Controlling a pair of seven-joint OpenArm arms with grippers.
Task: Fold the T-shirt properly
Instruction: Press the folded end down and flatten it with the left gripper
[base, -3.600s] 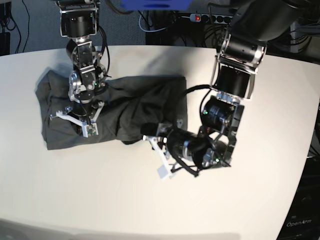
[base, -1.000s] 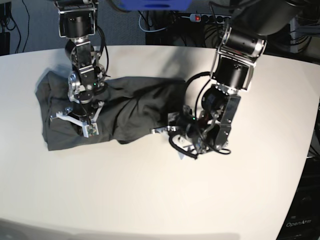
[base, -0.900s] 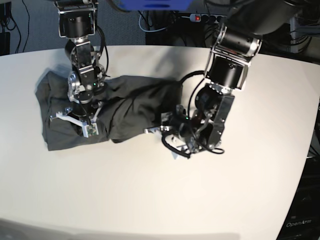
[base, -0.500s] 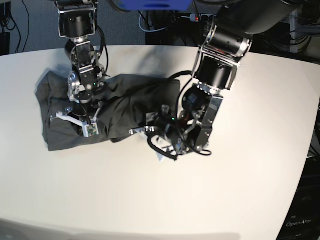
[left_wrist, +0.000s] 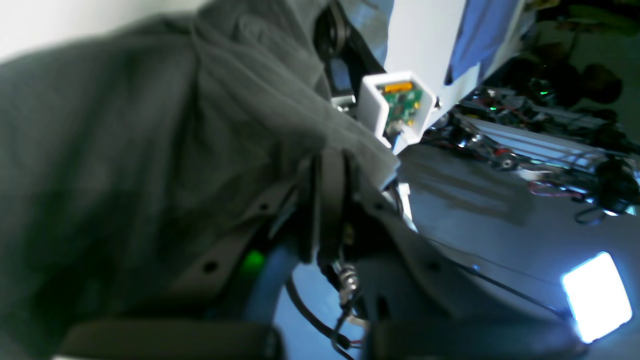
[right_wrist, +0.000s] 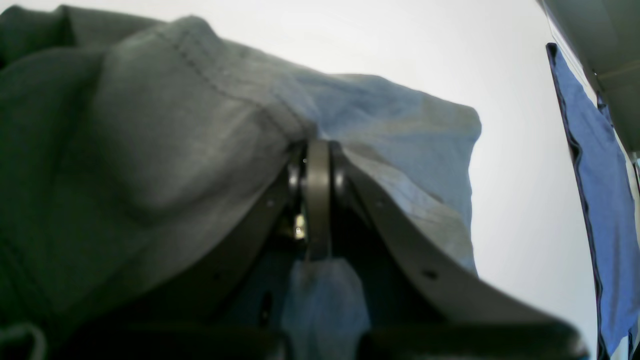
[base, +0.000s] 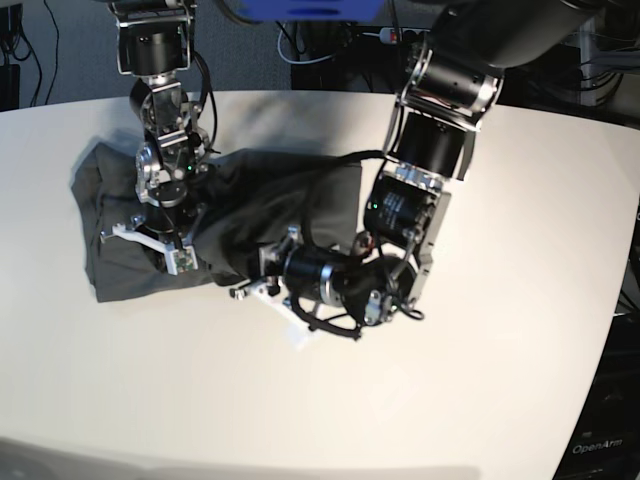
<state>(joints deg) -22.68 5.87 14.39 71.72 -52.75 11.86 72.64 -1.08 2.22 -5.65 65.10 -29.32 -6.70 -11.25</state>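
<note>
The dark grey T-shirt (base: 120, 250) lies bunched on the left half of the white table (base: 480, 380). My left gripper (base: 250, 285) is low at the shirt's front edge, shut on a fold of its cloth. In the left wrist view the shut left gripper (left_wrist: 330, 165) pinches the T-shirt (left_wrist: 125, 150), which drapes over it. My right gripper (base: 168, 255) grips the shirt's left part. The right wrist view shows the shut right gripper (right_wrist: 317, 150) holding a hemmed edge of the T-shirt (right_wrist: 150, 125).
Both arms stand close together over the shirt; the right arm's white camera housing (left_wrist: 400, 105) sits just beyond my left fingers. A power strip (base: 400, 36) and cables lie behind the table's far edge. A blue cloth (right_wrist: 590, 165) hangs at the right of the right wrist view.
My left arm has swung leftwards, dragging the shirt's right edge over towards the middle. The shirt now covers less of the table. The right arm has stayed put.
</note>
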